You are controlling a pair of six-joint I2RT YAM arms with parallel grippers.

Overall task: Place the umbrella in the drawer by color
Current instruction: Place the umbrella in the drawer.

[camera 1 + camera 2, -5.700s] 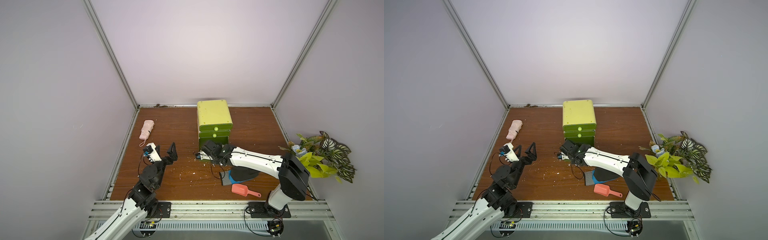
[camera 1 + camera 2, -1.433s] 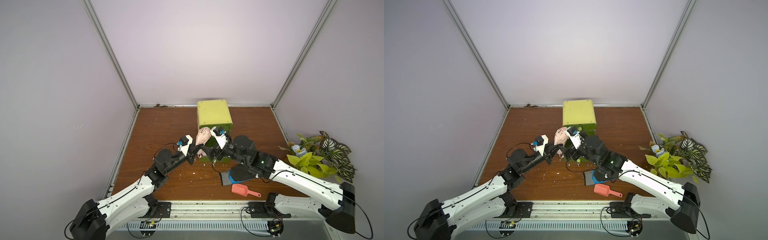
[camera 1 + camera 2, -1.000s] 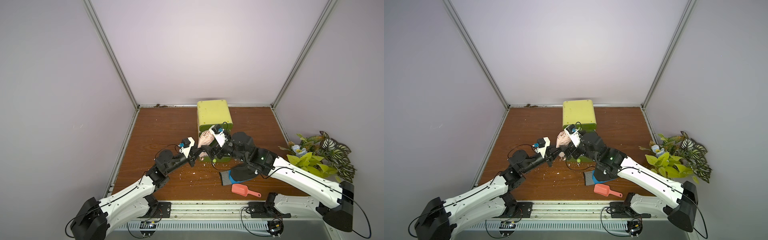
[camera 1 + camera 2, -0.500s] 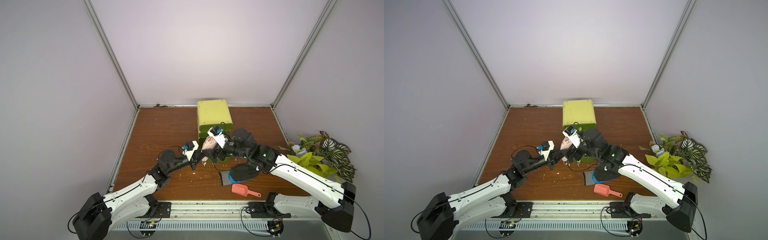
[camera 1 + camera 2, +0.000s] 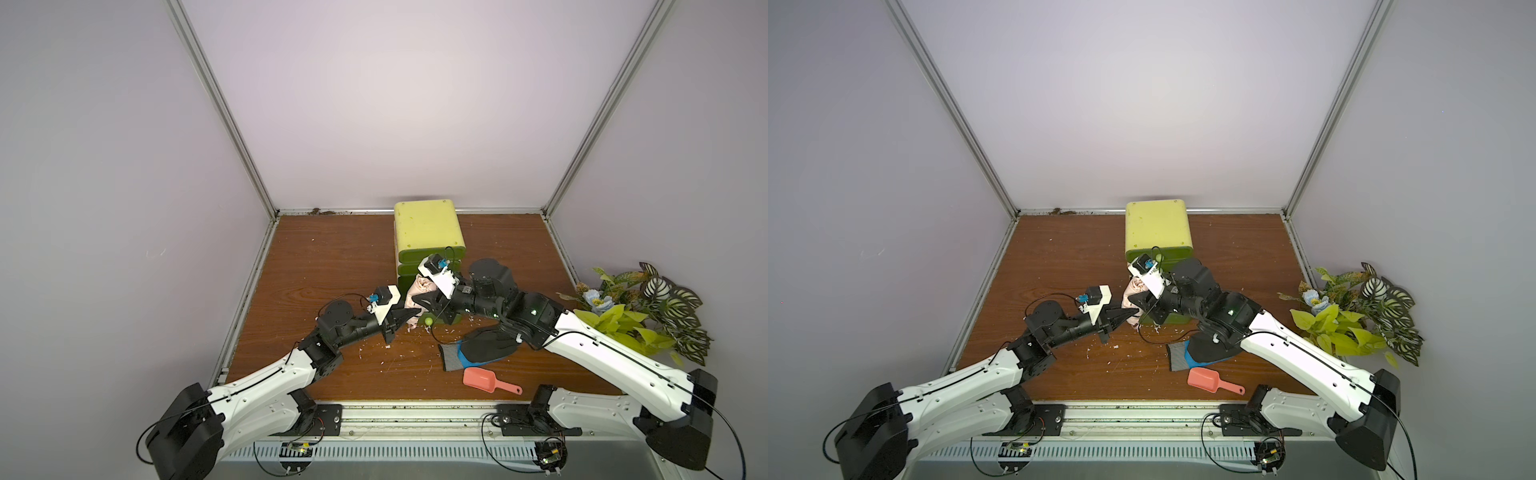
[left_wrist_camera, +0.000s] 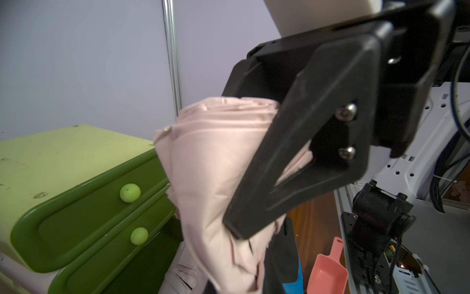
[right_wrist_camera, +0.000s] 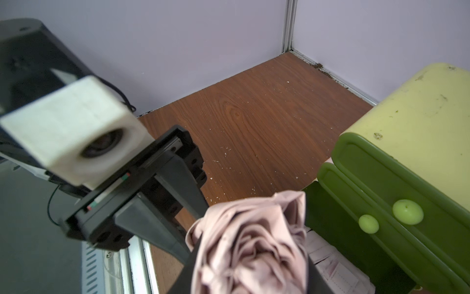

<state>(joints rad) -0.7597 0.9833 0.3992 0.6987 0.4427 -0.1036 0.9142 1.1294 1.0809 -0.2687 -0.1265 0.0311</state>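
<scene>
Pink umbrella (image 5: 419,287), up just in front of the green drawer unit (image 5: 428,232), is changing hands: right end effector (image 5: 424,301) is now clamping it w/ left end effector (image 5: 402,316) still pinching its low end, so handover's nearly done.

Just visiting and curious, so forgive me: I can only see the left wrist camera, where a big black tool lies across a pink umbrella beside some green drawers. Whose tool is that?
Observer: It is the right tool, on the other arm. In both top views it reaches in from the opposite side and clamps around the pink umbrella.
Operator: And the arm carrying my camera?
Observer: The right wrist view shows the left tool gripping the umbrella's other end, so both hold it at once.
Operator: Where could it go?
Observer: In a top view the bottom drawer stands pulled out, close beside the umbrella.
</scene>
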